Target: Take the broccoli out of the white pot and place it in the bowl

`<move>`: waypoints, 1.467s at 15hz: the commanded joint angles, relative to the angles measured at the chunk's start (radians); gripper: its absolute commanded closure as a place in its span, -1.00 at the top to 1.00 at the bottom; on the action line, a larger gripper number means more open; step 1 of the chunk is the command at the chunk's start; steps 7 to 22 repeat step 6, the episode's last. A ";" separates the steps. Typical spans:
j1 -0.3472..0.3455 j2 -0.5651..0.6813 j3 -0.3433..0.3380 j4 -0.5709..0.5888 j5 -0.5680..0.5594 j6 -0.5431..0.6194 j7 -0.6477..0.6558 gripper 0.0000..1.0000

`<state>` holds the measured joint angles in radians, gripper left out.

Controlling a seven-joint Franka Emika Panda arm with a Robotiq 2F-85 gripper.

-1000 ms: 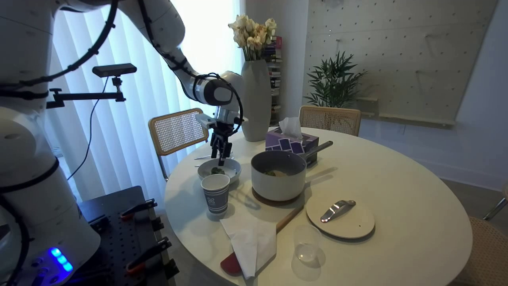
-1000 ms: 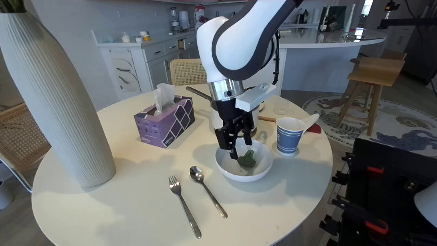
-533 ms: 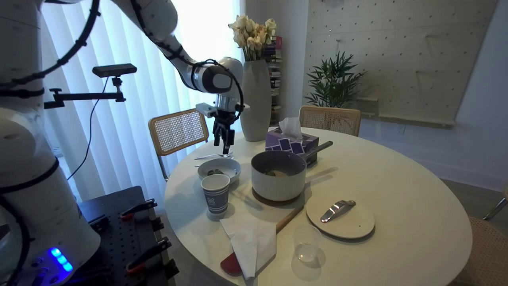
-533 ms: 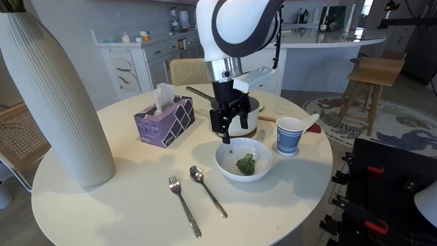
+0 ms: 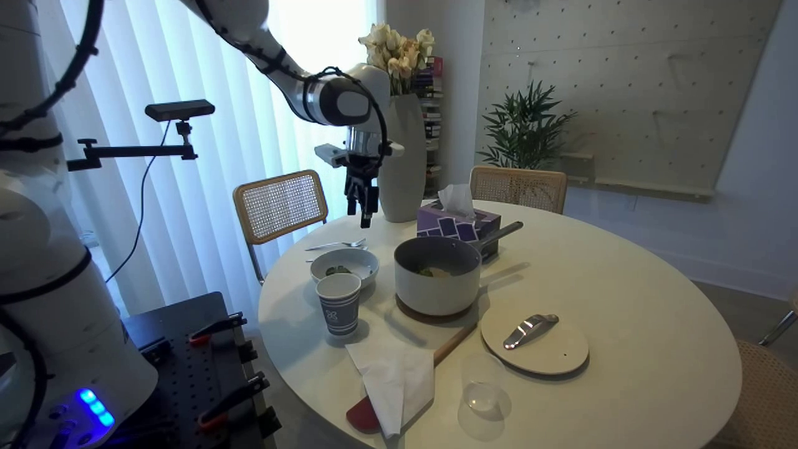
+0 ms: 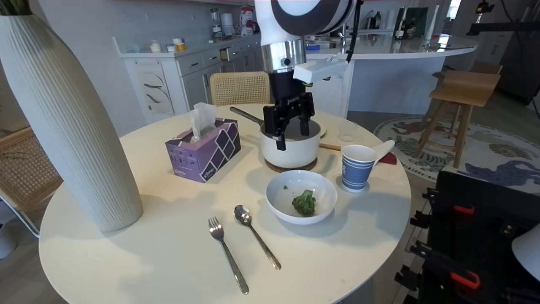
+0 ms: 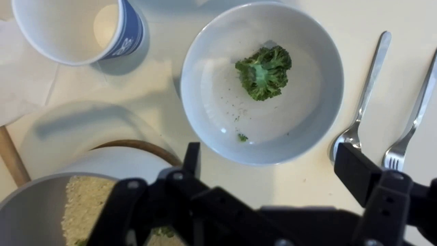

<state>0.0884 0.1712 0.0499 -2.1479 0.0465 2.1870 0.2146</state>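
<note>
1. Broccoli (image 7: 263,73): one green floret; lies inside the bowl (image 7: 283,119), with a small green scrap (image 7: 242,137) and dark crumbs near it.
2. Gripper (image 6: 292,136), black: jaws stand apart; hangs above the table (image 6: 177,253), touching neither bowl nor pot.
3. White pot (image 5: 436,293), dark side handle (image 5: 502,234): stands upright on a round brown trivet (image 7: 140,144), near the bowl; contains pale grains (image 7: 85,201) and some green pieces (image 7: 164,232).
4. Paper cup (image 6: 356,171), blue and white: upright, just beside the bowl.
5. Spoon (image 6: 263,245) and fork (image 6: 232,261), metal: lie apart, across the bowl from the cup; spoon is the nearer.
6. Tissue box (image 6: 204,152), purple: near the pot, one tissue standing up.
7. Vase (image 6: 71,126), tall, ribbed: upright; holds pale flowers (image 5: 399,53) in an exterior view.
8. Lid (image 5: 555,352), pale, metal grip (image 5: 530,330): lies flat near the pot.
9. Napkin (image 5: 393,380), white: lies across a red-ended, wooden-handled utensil (image 5: 365,415).
10. Clear vessel (image 5: 481,396): near the lid; exact form hard to tell.
</note>
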 commanded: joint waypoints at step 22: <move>-0.015 -0.023 -0.008 -0.012 -0.001 0.002 -0.015 1.00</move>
